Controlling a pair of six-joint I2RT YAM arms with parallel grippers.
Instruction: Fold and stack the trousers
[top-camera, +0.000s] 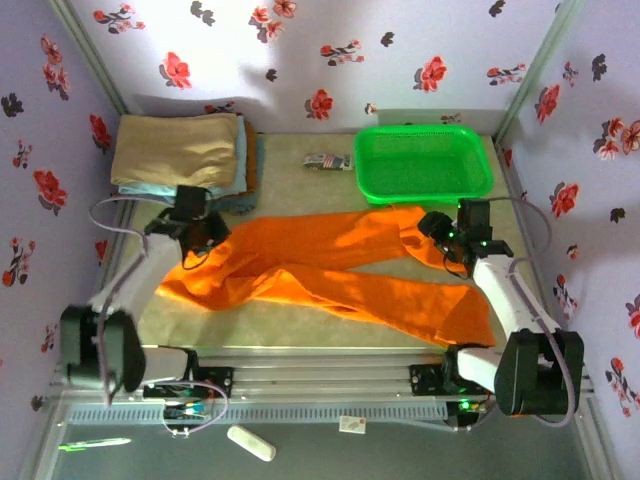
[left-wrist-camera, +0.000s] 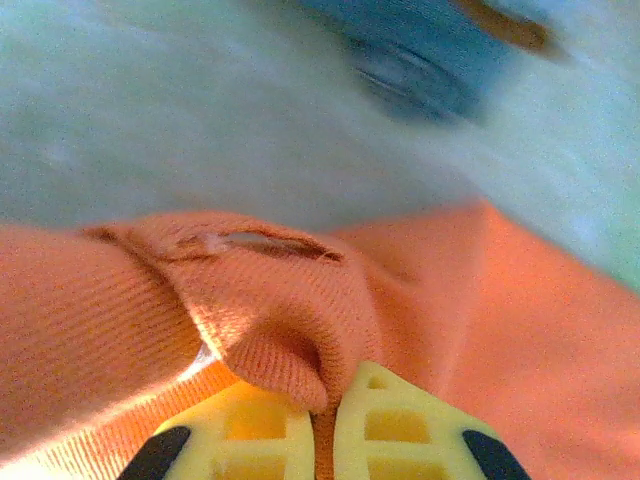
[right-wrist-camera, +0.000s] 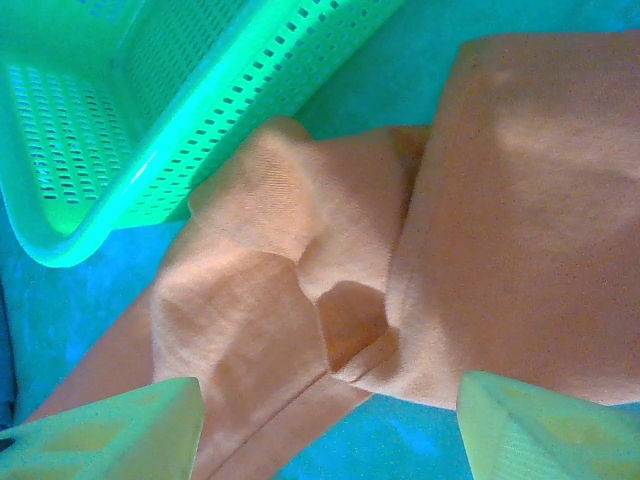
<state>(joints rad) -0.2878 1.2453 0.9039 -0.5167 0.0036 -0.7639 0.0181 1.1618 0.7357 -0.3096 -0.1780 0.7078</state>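
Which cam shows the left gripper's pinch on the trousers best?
Left wrist: left gripper shut on a bunched fold of the trousers. Top external shows it at their left end, contact too small. Right wrist shows other trouser cloth beside the green basket.

The walls (top-camera: 330, 40) were pale lilac and closed the place on three sides, papered with red and dark flowers. Grey metal posts (top-camera: 92, 52) stood in the two far corners. The table (top-camera: 290, 165) had a beige top under bright, soft light. Below its near edge the floor (top-camera: 420, 455) was grey-green.
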